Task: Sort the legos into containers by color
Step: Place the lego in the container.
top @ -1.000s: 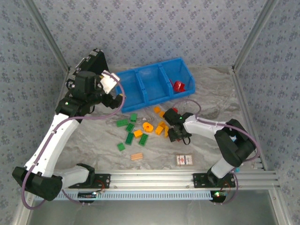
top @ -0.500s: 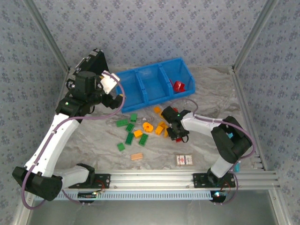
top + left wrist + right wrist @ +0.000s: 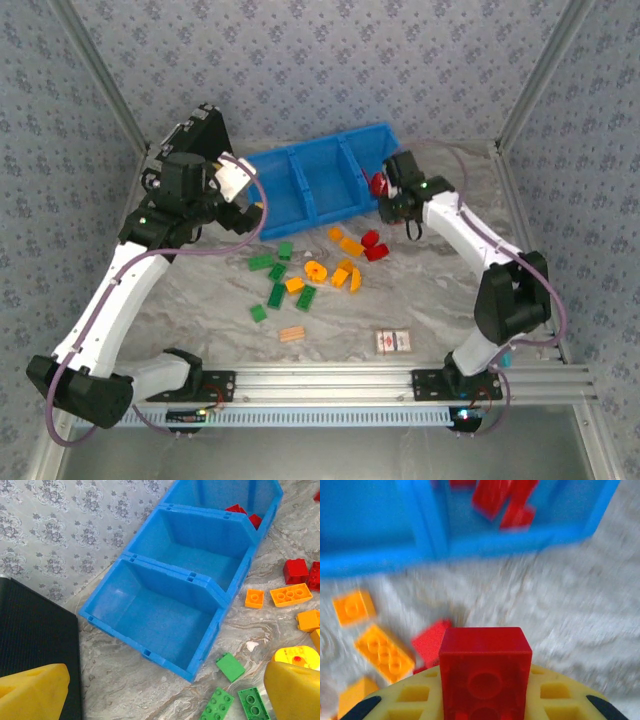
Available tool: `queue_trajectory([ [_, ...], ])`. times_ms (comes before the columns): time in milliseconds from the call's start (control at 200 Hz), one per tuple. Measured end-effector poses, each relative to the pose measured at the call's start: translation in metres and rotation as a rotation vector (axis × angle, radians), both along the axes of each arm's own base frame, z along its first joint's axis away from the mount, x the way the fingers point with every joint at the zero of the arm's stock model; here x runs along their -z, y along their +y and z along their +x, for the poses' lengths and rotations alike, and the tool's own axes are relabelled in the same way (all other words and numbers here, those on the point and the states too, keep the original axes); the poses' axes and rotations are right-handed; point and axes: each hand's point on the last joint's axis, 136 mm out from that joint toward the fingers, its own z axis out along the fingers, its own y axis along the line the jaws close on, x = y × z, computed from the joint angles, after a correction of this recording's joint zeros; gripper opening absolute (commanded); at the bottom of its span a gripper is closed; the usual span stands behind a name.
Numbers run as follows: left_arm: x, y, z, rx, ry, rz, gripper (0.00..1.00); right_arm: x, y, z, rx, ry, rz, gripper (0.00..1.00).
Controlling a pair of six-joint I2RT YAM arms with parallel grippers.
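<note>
Gripping a red lego brick (image 3: 485,672), the right hand (image 3: 392,190) is closed on it, and the brick stands squarely at the middle of the blurred wrist view. Straight ahead of this hand, across a strip of marbled counter (image 3: 560,610), is the end bin of the blue three-bin tray (image 3: 520,542), with several red bricks (image 3: 497,500) lying inside. Below the hand and off to its left, three orange bricks (image 3: 382,652) and a loose red one (image 3: 432,640) lie on the counter. The left hand (image 3: 245,212) hangs open, its yellow fingers (image 3: 32,692) spread wide with nothing between them. Ahead of it sits the tray's opposite end bin, empty, and the middle bin beyond is empty too. Green bricks (image 3: 230,666) lie near one finger, a black case (image 3: 35,630) beside the other.
</note>
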Motion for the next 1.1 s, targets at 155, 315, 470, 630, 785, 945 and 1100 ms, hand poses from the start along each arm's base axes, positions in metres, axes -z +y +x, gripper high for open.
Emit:
queue_trajectory([
  [155,0.002,0.0,0.001,0.007,-0.001,0.014,1.0,-0.015,0.005,0.054,-0.025,-0.068,-0.017,0.31],
  [315,0.014,-0.001,0.006,0.008,0.032,0.043,1.0,0.005,0.009,0.102,-0.037,-0.065,-0.042,0.33],
  [470,0.018,0.0,0.009,0.003,0.038,0.058,1.0,0.023,0.004,0.145,-0.013,-0.078,-0.045,0.36],
  [630,0.019,0.001,0.009,0.002,0.038,0.066,1.0,0.038,0.001,0.176,0.001,-0.084,-0.036,0.39],
  [785,0.021,0.0,0.013,0.003,0.057,0.073,1.0,0.052,0.001,0.178,-0.006,-0.057,-0.026,0.43],
  [945,0.025,-0.003,0.017,0.008,0.074,0.071,1.0,0.056,0.006,0.176,-0.014,-0.048,0.001,0.52],
  [1100,0.033,-0.008,0.022,0.017,0.108,0.068,1.0,0.08,0.005,0.163,-0.022,0.006,0.003,0.52],
])
